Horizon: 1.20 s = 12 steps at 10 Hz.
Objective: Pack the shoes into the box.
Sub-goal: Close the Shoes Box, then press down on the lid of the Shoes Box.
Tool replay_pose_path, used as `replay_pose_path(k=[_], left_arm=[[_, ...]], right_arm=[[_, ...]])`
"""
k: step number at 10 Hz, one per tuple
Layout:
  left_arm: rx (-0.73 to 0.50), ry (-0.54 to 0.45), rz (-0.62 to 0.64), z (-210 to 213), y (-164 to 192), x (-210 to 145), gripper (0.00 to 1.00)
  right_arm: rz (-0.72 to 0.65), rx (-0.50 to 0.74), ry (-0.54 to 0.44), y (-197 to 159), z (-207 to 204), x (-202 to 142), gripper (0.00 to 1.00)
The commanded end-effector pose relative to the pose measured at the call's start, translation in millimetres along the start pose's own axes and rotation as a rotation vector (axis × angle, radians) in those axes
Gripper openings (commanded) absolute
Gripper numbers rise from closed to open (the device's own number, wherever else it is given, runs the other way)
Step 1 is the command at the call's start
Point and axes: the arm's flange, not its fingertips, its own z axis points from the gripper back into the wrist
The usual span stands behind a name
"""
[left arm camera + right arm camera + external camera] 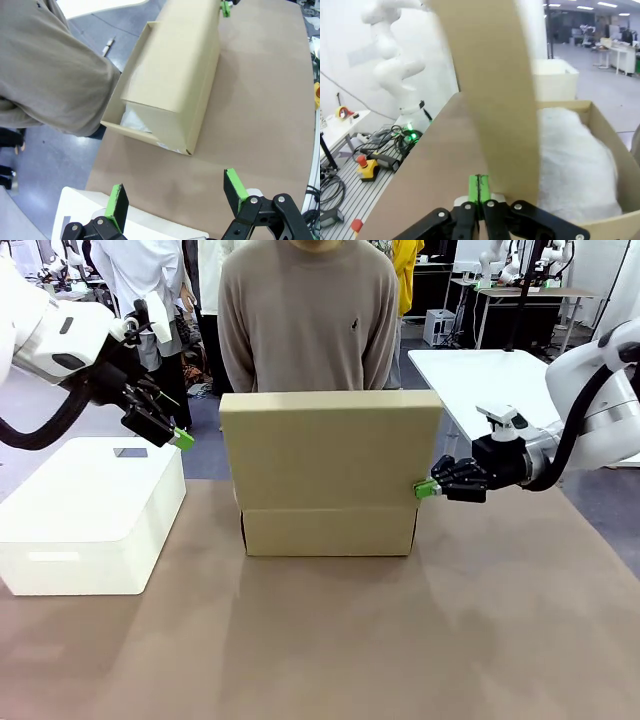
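The brown cardboard box (330, 530) stands mid-table, its flap lid (330, 448) raised and leaning over the opening. White tissue paper (575, 155) fills the inside, and the shoes are hidden. My right gripper (425, 488) is shut, its green pads (479, 192) pressed together against the lid's right edge (490, 90) with nothing held between them. My left gripper (180, 437) hovers open above the white box, left of the cardboard box and apart from it. In the left wrist view its fingertips (117, 205) spread wide over the table, with the box (170, 85) beyond.
A large white box (90, 510) sits at the table's left. A person in a grey-brown sweater (308, 320) stands right behind the cardboard box, one sleeve (50, 75) close to its far wall. The brown tabletop (330, 640) in front is bare.
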Motion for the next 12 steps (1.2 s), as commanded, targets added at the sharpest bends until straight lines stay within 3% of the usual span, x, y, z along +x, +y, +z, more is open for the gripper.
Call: replay_pose_path(k=[1, 5, 8, 12], left_arm=[[-0.009, -0.01, 0.008, -1, -1, -1, 1.0], [-0.009, -0.01, 0.008, -1, -1, -1, 1.0], [-0.009, -0.01, 0.008, -1, -1, -1, 1.0], [-0.009, -0.01, 0.008, -1, -1, -1, 1.0]], right_arm=[[0.033, -0.091, -0.027, 1, -5, 8, 0.0], [0.053, -0.233, 0.091, -23, -7, 10, 0.0], [0.072, -0.18, 0.083, -24, -7, 27, 0.0], [0.038, -0.175, 0.074, -25, 1, 16, 0.0]])
